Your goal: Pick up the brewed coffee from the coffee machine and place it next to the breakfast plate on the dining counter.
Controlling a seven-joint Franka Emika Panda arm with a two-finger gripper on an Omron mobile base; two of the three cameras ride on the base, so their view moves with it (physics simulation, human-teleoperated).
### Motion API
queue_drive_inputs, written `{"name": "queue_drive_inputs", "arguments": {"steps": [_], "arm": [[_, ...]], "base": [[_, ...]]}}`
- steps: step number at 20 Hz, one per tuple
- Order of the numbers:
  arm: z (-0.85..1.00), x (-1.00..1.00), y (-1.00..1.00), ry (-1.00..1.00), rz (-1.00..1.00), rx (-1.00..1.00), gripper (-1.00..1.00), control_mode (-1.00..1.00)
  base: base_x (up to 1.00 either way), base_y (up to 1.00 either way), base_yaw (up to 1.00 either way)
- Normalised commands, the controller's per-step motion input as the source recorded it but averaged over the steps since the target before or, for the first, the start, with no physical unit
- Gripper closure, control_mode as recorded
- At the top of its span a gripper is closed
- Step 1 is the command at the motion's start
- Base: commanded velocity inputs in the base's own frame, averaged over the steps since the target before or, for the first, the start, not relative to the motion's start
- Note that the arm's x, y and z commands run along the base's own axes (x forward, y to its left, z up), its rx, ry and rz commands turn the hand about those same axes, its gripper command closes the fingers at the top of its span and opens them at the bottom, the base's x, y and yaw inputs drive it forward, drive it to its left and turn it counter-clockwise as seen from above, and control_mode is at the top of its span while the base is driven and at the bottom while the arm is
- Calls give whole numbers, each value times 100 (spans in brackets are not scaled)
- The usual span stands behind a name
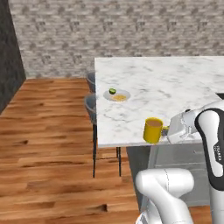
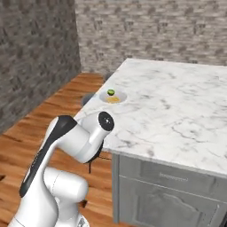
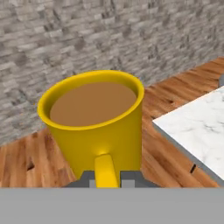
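Gripper (image 3: pixel 107 183): fingers (image 3: pixel 127 178) closed on the handle of the mug (image 3: pixel 97 124), one dark tip either side of the yellow handle at the bottom of the hand view. The grip is firm on the handle alone; the cup body stands clear ahead of the tips.

Mug: bright yellow, upright, filled near the rim with brown coffee. In the left base view the mug (image 1: pixel 153 130) sits directly in front of the fingers, at the near edge of the counter (image 1: pixel 166 87), the handle turned back toward the hand. Whether its base rests on the marble or hangs just over the edge cannot be told from this angle.

Counter: white marble with grey veining, grey cabinet fronts below. In the hand view its corner (image 3: pixel 197 127) lies to the right of the mug; from the right base view the top (image 2: pixel 177 115) runs broad and bare beyond the arm's elbow.

Plate (image 1: pixel 117 95): round, light grey, on the counter well beyond the mug and toward its left edge, carrying a golden waffle and a small green fruit half (image 1: pixel 112 91). Right base view shows the same plate (image 2: pixel 113 97) by the counter's left edge, about midway along it.

Stools (image 1: pixel 91 105): two grey seats on dark legs, tucked at the counter's left side beside the plate.

Surroundings: wood plank floor (image 1: pixel 48 144), grey brick wall (image 1: pixel 109 30) behind.
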Motion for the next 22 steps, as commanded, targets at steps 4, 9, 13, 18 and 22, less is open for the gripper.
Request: {"name": "queue_drive_inputs", "arguments": {"steps": [4,9,13,18,22], "arm": [[0,0,0,0,0,0,100,100],[0,0,0,0,0,0,100,100],[0,0,0,0,0,0,100,100],[0,0,0,0,0,0,100,100],[0,0,0,0,0,0,100,100]], "base": [[62,100,-54],[45,100,-51],[34,100,-50],[42,100,-53],[49,100,-57]]}}
